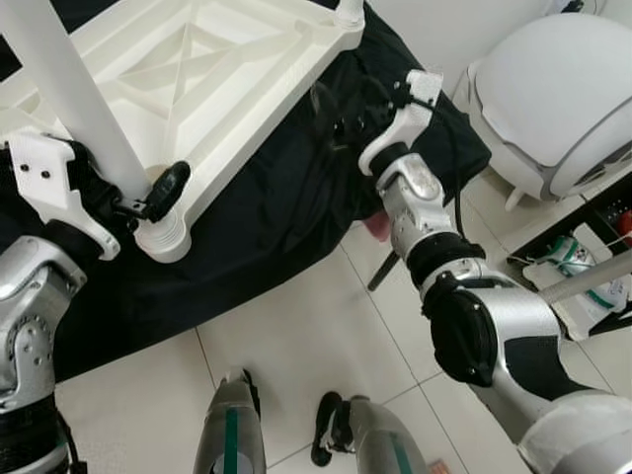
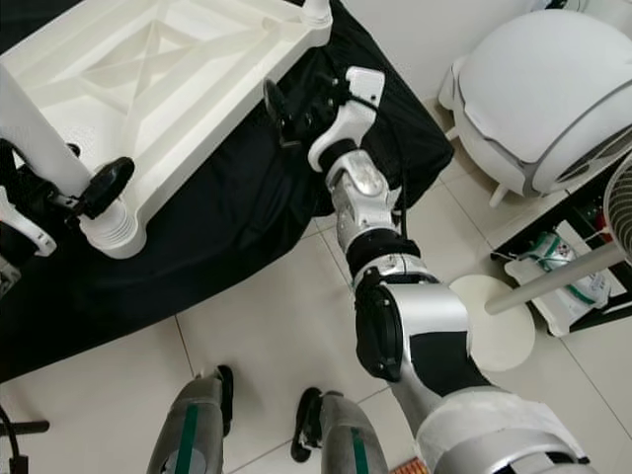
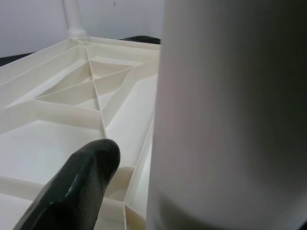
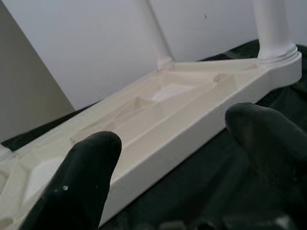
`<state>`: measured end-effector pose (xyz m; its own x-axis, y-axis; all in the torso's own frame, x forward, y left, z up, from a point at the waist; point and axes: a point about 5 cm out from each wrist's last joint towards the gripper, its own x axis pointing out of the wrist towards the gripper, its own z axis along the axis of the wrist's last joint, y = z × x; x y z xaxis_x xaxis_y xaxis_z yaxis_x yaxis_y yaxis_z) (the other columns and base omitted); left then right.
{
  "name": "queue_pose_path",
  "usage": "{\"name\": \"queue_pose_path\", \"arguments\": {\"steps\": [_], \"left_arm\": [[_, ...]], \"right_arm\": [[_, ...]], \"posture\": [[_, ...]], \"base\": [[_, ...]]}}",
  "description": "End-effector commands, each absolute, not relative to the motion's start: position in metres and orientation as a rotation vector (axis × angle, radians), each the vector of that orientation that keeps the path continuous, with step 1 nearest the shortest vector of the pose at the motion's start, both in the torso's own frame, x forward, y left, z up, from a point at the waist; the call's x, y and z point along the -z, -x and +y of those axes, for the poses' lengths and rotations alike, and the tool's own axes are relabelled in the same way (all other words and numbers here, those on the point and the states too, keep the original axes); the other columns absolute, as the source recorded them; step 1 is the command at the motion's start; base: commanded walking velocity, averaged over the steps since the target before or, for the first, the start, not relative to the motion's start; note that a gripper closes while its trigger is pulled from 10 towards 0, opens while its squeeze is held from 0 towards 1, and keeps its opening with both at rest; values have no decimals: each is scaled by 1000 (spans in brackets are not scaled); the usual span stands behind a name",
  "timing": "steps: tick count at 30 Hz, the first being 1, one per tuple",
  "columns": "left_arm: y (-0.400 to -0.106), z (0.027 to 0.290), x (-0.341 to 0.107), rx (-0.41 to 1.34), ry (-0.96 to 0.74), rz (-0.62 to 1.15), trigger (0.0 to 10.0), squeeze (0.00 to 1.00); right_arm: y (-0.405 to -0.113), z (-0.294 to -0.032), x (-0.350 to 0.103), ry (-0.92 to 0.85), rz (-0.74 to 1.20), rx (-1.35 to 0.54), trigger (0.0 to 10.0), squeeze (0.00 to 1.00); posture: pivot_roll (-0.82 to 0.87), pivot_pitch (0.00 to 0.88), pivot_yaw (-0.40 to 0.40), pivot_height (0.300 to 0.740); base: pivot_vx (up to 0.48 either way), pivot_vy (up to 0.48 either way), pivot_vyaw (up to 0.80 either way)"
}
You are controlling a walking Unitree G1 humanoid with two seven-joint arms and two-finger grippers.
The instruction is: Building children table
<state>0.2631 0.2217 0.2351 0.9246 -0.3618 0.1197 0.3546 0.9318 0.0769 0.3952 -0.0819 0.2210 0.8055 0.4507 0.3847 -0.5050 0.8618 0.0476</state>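
Note:
A white plastic children's table (image 1: 227, 69) lies upside down on a black cloth (image 1: 276, 227), ribbed underside up. A white table leg (image 1: 74, 89) stands in the near corner socket (image 1: 163, 237). My left gripper (image 1: 148, 202) is shut on that leg just above the socket; one black finger (image 3: 76, 191) lies beside the leg (image 3: 230, 115) in the left wrist view. My right gripper (image 1: 341, 109) hovers over the cloth beside the table's right edge, open, with nothing between its fingers (image 4: 81, 177). Another leg (image 4: 273, 28) stands in the far corner.
A rounded white object (image 1: 553, 99) stands on the floor at the right. A fan's white pole (image 1: 592, 281) and round base (image 2: 499, 321) are near a low shelf with packets (image 1: 573, 257). My feet (image 1: 232, 434) stand on pale tiles.

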Motion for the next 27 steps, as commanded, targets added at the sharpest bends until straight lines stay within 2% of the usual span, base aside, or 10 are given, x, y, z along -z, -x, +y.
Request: {"name": "queue_pose_path", "arguments": {"steps": [1, 7, 9, 12, 18, 20, 22, 25, 27], "left_arm": [[-266, 218, -231, 381, -62, -103, 10000, 0], [-260, 212, -232, 535, -116, -115, 10000, 0], [-260, 212, -232, 535, -116, -115, 10000, 0], [-253, 224, -229, 600, -211, -86, 10000, 0], [-242, 236, -229, 692, -208, -17, 10000, 0], [-239, 242, -229, 695, -226, 3, 10000, 0], [-233, 267, -228, 669, -286, 67, 10000, 0], [-232, 274, -229, 659, -294, 82, 10000, 0], [-233, 289, -230, 614, -327, 107, 10000, 0]], "right_arm": [[-394, -85, -217, -145, -372, -529, 10000, 0], [-391, -96, -209, -109, -361, -529, 10000, 0], [-391, -96, -209, -109, -361, -529, 10000, 0], [-390, -104, -205, -91, -361, -519, 10000, 0], [-389, -106, -203, -85, -360, -520, 10000, 0], [-388, -106, -203, -85, -360, -521, 10000, 0], [-388, -104, -202, -82, -359, -529, 10000, 0], [-388, -104, -202, -81, -358, -530, 10000, 0], [-388, -103, -202, -81, -357, -532, 10000, 0]], "posture": [[109, 139, -27, 740], [100, 125, -28, 740], [100, 125, -28, 740], [99, 103, -20, 740], [104, 92, -14, 740], [109, 87, -14, 740], [117, 78, -13, 740], [120, 76, -15, 740], [124, 71, -18, 740]], "base": [[0, 0, 0], [0, 0, 0], [0, 0, 0], [0, 0, 0], [0, 0, 0], [0, 0, 0], [0, 0, 0], [0, 0, 0], [0, 0, 0]]}}
